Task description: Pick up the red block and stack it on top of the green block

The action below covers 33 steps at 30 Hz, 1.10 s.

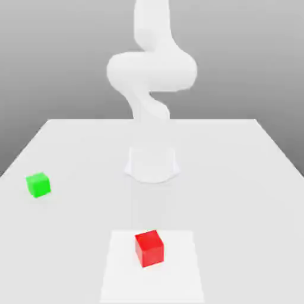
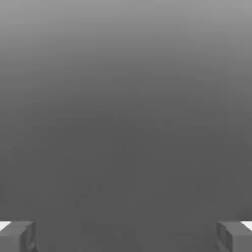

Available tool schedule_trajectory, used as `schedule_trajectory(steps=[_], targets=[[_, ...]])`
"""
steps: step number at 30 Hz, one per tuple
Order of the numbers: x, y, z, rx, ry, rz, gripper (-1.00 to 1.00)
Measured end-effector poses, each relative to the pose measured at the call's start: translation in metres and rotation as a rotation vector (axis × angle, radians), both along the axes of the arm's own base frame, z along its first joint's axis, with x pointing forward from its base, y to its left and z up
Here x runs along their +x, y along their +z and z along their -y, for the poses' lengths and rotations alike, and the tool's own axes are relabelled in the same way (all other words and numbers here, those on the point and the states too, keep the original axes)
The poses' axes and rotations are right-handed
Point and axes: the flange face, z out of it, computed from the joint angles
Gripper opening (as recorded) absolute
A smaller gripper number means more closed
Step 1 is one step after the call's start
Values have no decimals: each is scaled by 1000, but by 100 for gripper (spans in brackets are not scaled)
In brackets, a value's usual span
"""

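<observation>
The red block (image 1: 149,247) rests on the white table near its front edge, on a paler square patch. The green block (image 1: 38,184) sits on the table at the exterior view's left, farther back than the red one and well apart from it. In the hand view my gripper (image 2: 126,237) is open: its two grey fingertips (image 2: 17,236) stand far apart with nothing between them, against plain grey background. Neither block is touched by anything.
The white arm's base (image 1: 152,164) stands mid-table behind the red block, and the arm (image 1: 151,68) curls upward past the top of the exterior view. The white table (image 1: 237,178) stretches wide on both sides of the base.
</observation>
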Motion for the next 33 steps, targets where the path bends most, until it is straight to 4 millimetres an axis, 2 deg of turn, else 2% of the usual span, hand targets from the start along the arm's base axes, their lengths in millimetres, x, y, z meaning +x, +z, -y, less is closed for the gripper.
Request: schedule_trajectory(steps=[4, 6, 9, 14, 19, 26, 27, 33], targets=[[45, -99, -1, -83, 38, -160, 0], [59, -149, 2, -111, 62, -238, 0], [67, -223, 7, -138, 106, -354, 0], [55, -339, 13, -140, 196, -535, 0], [16, -437, 10, -97, 304, -690, 0], [8, -506, 10, -84, 320, -713, 0], [7, -513, 10, -85, 321, -715, -100], [7, -517, 10, -85, 321, -716, -100]])
